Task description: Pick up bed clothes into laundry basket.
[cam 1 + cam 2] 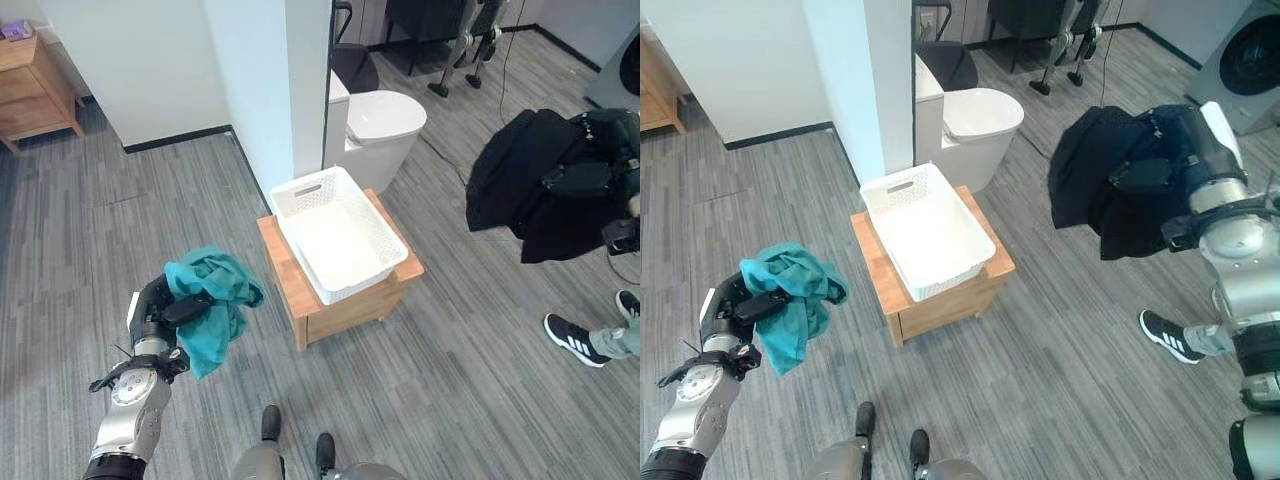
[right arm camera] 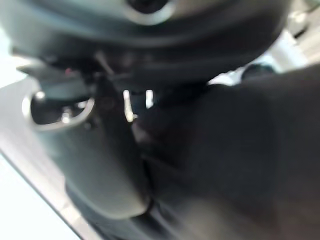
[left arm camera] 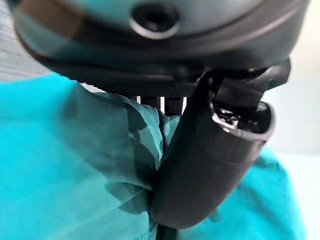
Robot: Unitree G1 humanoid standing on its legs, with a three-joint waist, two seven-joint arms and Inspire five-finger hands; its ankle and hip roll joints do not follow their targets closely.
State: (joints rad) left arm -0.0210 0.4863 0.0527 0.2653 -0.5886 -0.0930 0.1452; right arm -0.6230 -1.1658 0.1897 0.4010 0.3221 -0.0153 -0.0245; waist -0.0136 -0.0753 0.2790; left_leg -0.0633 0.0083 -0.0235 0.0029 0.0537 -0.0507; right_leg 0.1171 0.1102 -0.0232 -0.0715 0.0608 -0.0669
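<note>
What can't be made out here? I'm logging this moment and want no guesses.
- Right hand: its fingers are buried in the black garment; the right wrist view is blurred.
- Teal cloth: its bunched folds hide what kind of piece it is.
- Left hand: the cloth partly covers its fingers in both eye views.
- White perforated plastic basket: looks bare inside, but its near wall hides the closest floor strip.

Right hand gripping black garment
The hand's dark thumb presses down against the black cloth, which bunches in folds beside it; pale floor shows past the thumb
</note>
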